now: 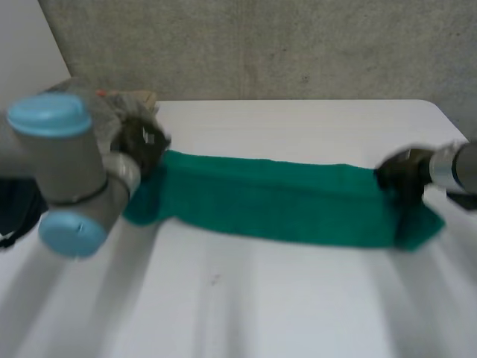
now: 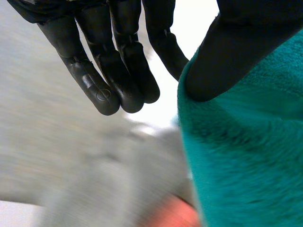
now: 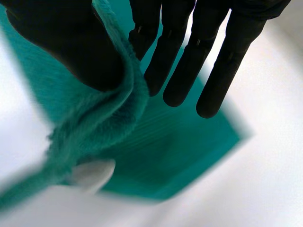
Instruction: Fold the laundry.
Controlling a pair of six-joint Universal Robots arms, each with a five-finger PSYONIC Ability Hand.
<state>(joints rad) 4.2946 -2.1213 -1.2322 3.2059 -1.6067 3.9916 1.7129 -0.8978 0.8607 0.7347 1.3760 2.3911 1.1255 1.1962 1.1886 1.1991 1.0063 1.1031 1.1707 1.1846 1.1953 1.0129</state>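
My left fingers (image 2: 104, 92) pinch the green towel (image 1: 276, 205) at its left end, my right fingers (image 3: 180, 80) at its right. Mid-shake, I judge; next, carry both ends across together.

The right hand (image 3: 71, 42) presses its thumb onto a raised fold of the green cloth (image 3: 180, 151), and the fold is squeezed between the thumb and the nearest finger. The other fingers (image 3: 213, 71) stretch out straight, clear of the fold. Beneath them a flat stretch of cloth shows against the white table (image 3: 265, 189), with one corner just past the fingertips.
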